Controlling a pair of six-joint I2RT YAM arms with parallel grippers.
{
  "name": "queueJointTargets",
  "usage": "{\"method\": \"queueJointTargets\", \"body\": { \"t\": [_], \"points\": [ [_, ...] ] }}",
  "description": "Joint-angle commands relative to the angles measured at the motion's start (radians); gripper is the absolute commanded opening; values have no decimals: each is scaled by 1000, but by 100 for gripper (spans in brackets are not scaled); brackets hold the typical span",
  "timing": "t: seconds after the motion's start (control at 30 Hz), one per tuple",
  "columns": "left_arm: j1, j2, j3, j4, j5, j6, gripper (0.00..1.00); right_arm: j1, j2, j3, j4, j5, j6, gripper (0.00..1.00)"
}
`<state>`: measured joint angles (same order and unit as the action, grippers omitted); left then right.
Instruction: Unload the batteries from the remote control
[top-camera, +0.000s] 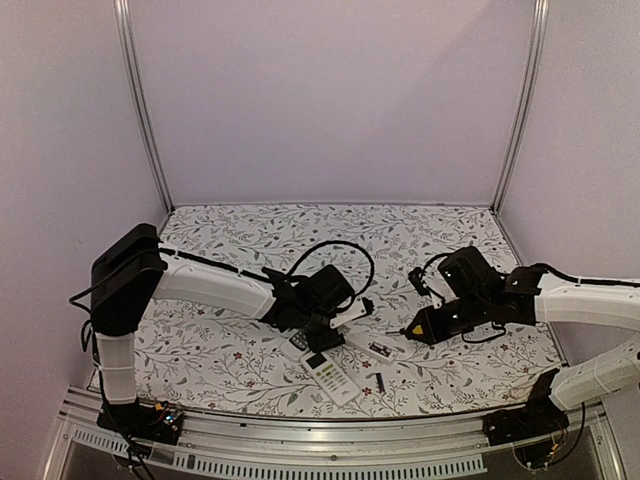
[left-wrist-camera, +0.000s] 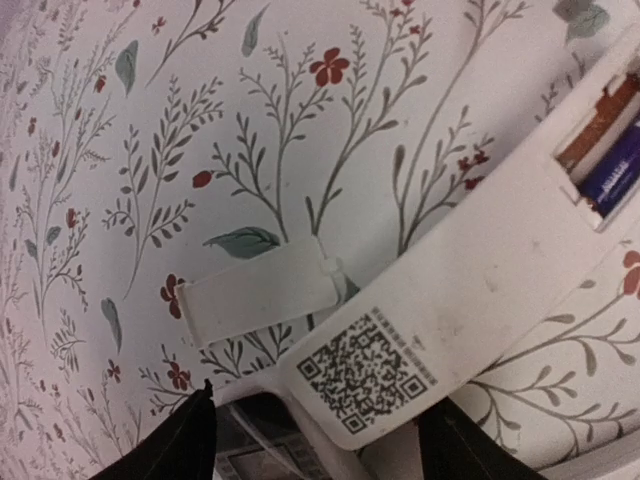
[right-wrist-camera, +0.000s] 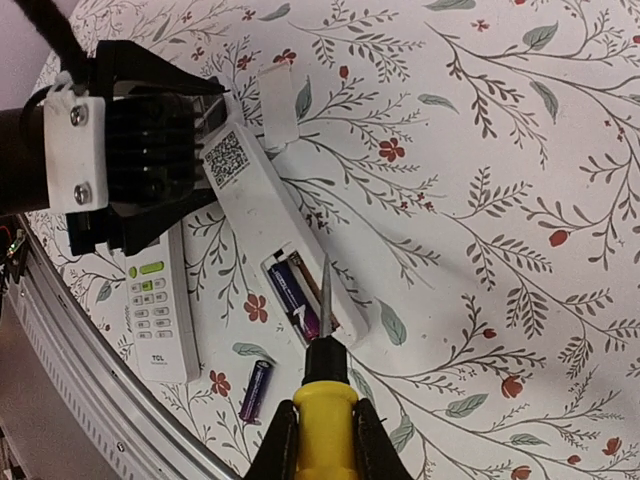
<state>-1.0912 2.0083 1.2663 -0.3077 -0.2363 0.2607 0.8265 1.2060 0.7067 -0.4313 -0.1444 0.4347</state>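
1. White plastic, back side up: the remote control (right-wrist-camera: 262, 215) lies on the flowered table cover (right-wrist-camera: 520, 140). It has a QR label at one end and an open battery bay at the other.
2. One dark blue battery sits inside that bay, beside an empty slot.
3. A second battery (right-wrist-camera: 254, 391), dark purple with an orange end, lies loose on the cover. It is near the bay end of the remote control and just beside a second remote (right-wrist-camera: 155, 310).
4. The bay lid (left-wrist-camera: 265, 300), a small white plate, lies flat on the cover just beside the QR end.
5. The left gripper (right-wrist-camera: 218, 143) straddles the QR end. Its jaws are spread, with the end of the remote control between them and not pinched.
6. The right gripper (right-wrist-camera: 322, 420) is clenched on the yellow handle of a pointed tool (right-wrist-camera: 325, 358). The thin metal tip is in the air above the remote control.
7. The second remote lies keys up, with a green button near its top. It sits alongside the first, partly beneath the left gripper.
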Motion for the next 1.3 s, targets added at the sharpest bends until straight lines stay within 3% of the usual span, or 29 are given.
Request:
{"method": "queueJointTargets", "body": {
  "t": [0.0,0.23,0.63,0.8,1.27],
  "points": [
    [33,32,40,-22,-77,-39,69,-12,47,38,-23,-36,-60,0],
    [51,16,60,-12,-95,-122,68,-12,46,42,-36,-90,-61,0],
    [119,-71,108,-43,246,-439,68,-12,-12,-8,-28,-149,-31,0],
    [122,-87,40,30,447,-625,67,-12,2,-24,-20,-166,-25,0],
    [120,-31,-79,237,603,-804,57,-12,71,-91,103,-228,5,0]
  ]
}}
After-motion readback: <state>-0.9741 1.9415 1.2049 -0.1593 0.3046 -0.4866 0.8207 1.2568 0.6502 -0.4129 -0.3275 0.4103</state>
